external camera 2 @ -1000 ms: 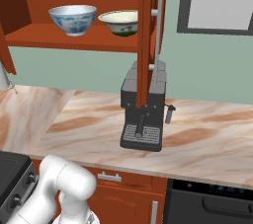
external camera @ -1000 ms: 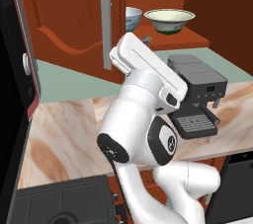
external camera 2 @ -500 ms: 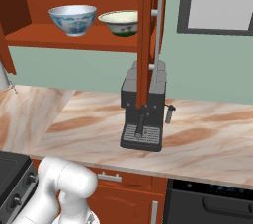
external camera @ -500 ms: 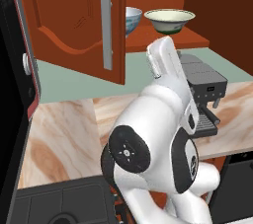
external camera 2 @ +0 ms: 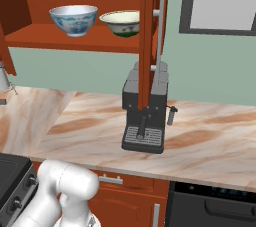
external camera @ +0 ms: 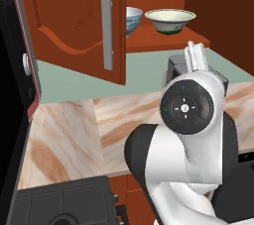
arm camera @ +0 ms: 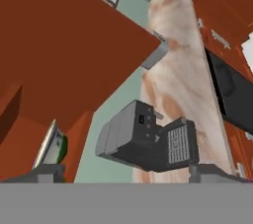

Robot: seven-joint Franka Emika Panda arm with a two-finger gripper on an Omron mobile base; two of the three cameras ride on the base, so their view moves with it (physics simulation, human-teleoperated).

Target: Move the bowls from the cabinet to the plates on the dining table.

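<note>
Two bowls stand side by side on the shelf of the open red-brown cabinet (external camera 2: pixel 75 38): a pale one with blue pattern (external camera 2: pixel 74 19) and a cream one with a green band (external camera 2: pixel 121 22). From the left base view the cabinet door (external camera: pixel 74 16) hides part of the blue bowl (external camera: pixel 132 18), with the cream bowl (external camera: pixel 170 21) to its right. My gripper (arm camera: pixel 129 174) is open and empty, in front of the cabinet and looking sideways at its open right door; the cream bowl's rim (arm camera: pixel 51 148) peeks past the shelf edge. The plates and the dining table are out of view.
A black coffee machine (external camera 2: pixel 145 116) stands on the marble-look counter (external camera 2: pixel 210 141) under the cabinet's right door (external camera 2: pixel 150 36). My bulky white arm (external camera: pixel 188 120) blocks the coffee machine in the left base view. A dark appliance (external camera: pixel 12 95) stands at the left.
The arm has swung round: its upper link, which leaned toward the cabinet, now stands upright with the round joint facing the camera. Bowls and cabinet doors are unchanged.
</note>
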